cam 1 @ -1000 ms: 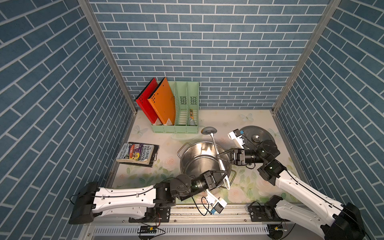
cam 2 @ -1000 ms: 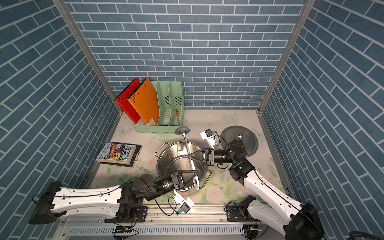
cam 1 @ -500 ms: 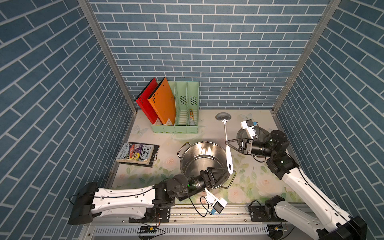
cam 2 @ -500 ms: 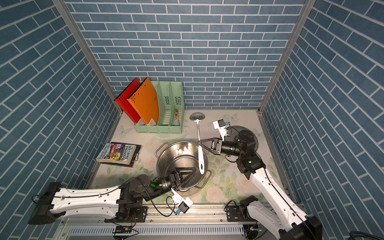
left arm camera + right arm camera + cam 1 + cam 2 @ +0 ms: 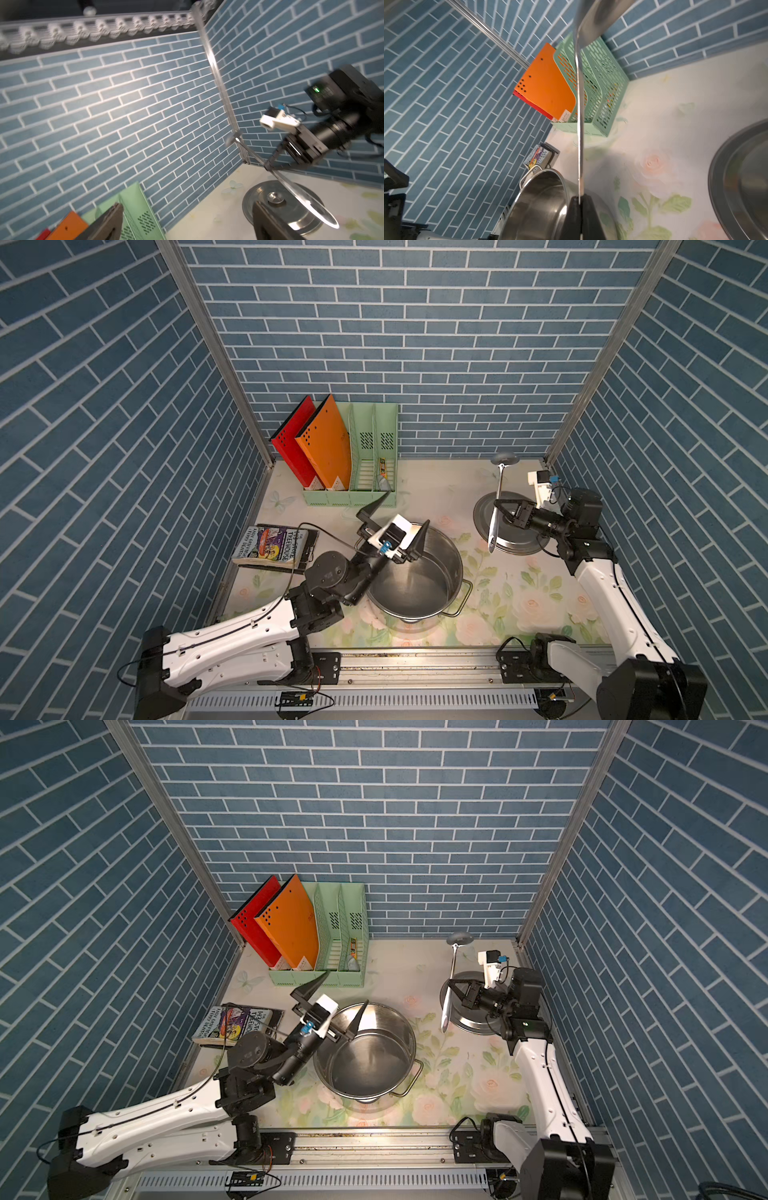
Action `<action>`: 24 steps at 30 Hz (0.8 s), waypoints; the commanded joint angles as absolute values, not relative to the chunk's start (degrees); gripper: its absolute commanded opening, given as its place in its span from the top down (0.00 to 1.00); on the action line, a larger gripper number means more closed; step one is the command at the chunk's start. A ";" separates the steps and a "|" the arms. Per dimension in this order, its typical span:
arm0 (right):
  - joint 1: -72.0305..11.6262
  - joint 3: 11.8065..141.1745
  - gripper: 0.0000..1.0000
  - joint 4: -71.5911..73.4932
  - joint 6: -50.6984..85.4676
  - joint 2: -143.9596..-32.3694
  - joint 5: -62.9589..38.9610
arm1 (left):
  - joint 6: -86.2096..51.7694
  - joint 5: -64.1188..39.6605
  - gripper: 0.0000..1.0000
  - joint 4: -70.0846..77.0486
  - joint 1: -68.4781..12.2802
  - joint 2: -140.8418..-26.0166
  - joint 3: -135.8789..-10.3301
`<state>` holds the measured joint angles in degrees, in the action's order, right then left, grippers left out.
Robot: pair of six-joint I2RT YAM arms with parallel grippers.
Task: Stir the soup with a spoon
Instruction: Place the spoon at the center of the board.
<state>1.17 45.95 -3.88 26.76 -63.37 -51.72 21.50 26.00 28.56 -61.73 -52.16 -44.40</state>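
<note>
The spoon is hanging in the air at the right rear of the table, over the near-left edge of the lid and well apart from the pot. It's slim, shiny steel, with a thin, straight handle. In the left wrist view the spoon is tilting, with the small round bowl end riding higher toward the back corner and the flat, widened tip lower over the lid.

The right gripper is pinching the handle about mid-length. In the right wrist view its dark fingers are pressing together on the thin edge of the spoon. The right arm is reaching in from the right with the forearm rising and the wrist lying roughly level, pointing left.

The left gripper is standing with its jaws spread wide, gripping nothing and hovering over the far-left rim of the pot. The left arm is stretching forward with the elbow bent and the wrist angling up toward the back wall.

The pot is round, polished steel with loop handles. The lid is a flat steel disc with a centre knob. The table is wearing a pale floral cloth. A mint perforated file rack is holding an orange folder and a red folder. A book is lying flat at the left.
</note>
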 commanded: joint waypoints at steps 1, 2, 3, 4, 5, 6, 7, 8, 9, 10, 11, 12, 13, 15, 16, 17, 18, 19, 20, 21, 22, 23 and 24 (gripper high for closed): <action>1.16 42.05 1.00 -3.28 20.35 -68.23 -49.47 | -5.32 29.23 0.00 22.05 -54.76 -51.10 -44.04; 1.00 40.75 1.00 -1.19 20.56 -70.37 -50.39 | -7.27 29.19 0.00 21.53 -53.53 -50.98 -43.41; 0.66 39.65 1.00 0.75 20.76 -72.40 -51.29 | -8.46 29.16 0.00 20.80 -52.65 -50.93 -43.00; 0.16 38.74 1.00 2.46 20.63 -74.28 -51.32 | -9.13 29.18 0.00 19.94 -51.97 -50.78 -42.76; -0.86 38.12 1.00 3.77 19.83 -76.55 -50.85 | -9.50 29.29 0.00 18.32 -51.24 -50.78 -42.85; -1.71 38.03 1.00 4.36 18.99 -78.33 -50.71 | -9.60 29.61 0.00 16.92 -50.79 -50.87 -43.01; -2.66 38.17 1.00 4.65 18.04 -80.28 -50.83 | -9.77 29.93 0.00 15.75 -50.24 -50.74 -43.14; -3.48 38.18 1.00 5.44 17.57 -82.07 -51.13 | -10.07 30.23 0.00 14.59 -49.63 -50.65 -43.22; -4.24 38.08 1.00 6.55 17.50 -84.16 -51.66 | -10.44 30.57 0.00 13.68 -48.93 -50.50 -43.12; -5.03 38.18 1.00 7.68 17.30 -86.15 -52.31 | -10.83 30.74 0.00 12.95 -48.17 -50.10 -42.96; -5.87 38.31 1.00 8.56 16.95 -87.94 -52.70 | -11.22 30.65 0.00 12.52 -47.33 -49.69 -42.65; -6.88 38.51 1.00 9.15 16.30 -89.69 -52.82 | -11.64 30.40 0.00 12.29 -46.54 -49.18 -42.18; -7.74 38.80 1.00 9.33 15.73 -91.28 -52.82 | -12.07 30.29 0.00 12.35 -45.97 -48.70 -41.57; -9.04 39.19 1.00 9.63 14.99 -94.47 -53.01 | -12.66 30.20 0.00 12.75 -45.27 -47.16 -40.16; -9.46 39.20 1.00 10.03 14.95 -95.72 -53.08 | -13.01 30.29 0.00 12.89 -45.09 -46.50 -39.49; -9.78 39.12 1.00 10.50 14.94 -96.65 -53.08 | -13.14 30.46 0.00 12.92 -44.97 -45.98 -38.88; -10.00 38.85 1.00 10.99 14.94 -97.21 -53.09 | -13.27 30.69 0.00 12.80 -44.85 -45.51 -38.39; -10.06 38.58 1.00 11.40 14.94 -97.55 -53.13 | -13.27 30.94 0.00 12.59 -44.75 -45.06 -38.03; -10.09 38.28 1.00 11.74 14.82 -97.76 -53.09 | -13.32 31.09 0.00 12.31 -44.62 -44.70 -37.71; -10.12 38.02 1.00 11.89 14.66 -97.92 -53.04 | -13.35 31.22 0.00 11.98 -44.50 -44.49 -37.56; -10.11 37.83 1.00 11.92 14.41 -98.16 -52.89 | -13.36 31.28 0.00 11.77 -44.36 -44.23 -37.50; -10.10 37.68 1.00 11.73 14.19 -98.44 -52.57 | -13.29 31.32 0.00 11.62 -44.24 -44.08 -37.40; -10.15 37.44 1.00 11.67 14.01 -98.84 -52.41 | -13.27 31.37 0.00 11.54 -44.14 -44.05 -37.36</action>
<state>-10.02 37.95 9.43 17.30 -98.00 -51.66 -12.62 30.52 12.58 -44.82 -44.77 -38.02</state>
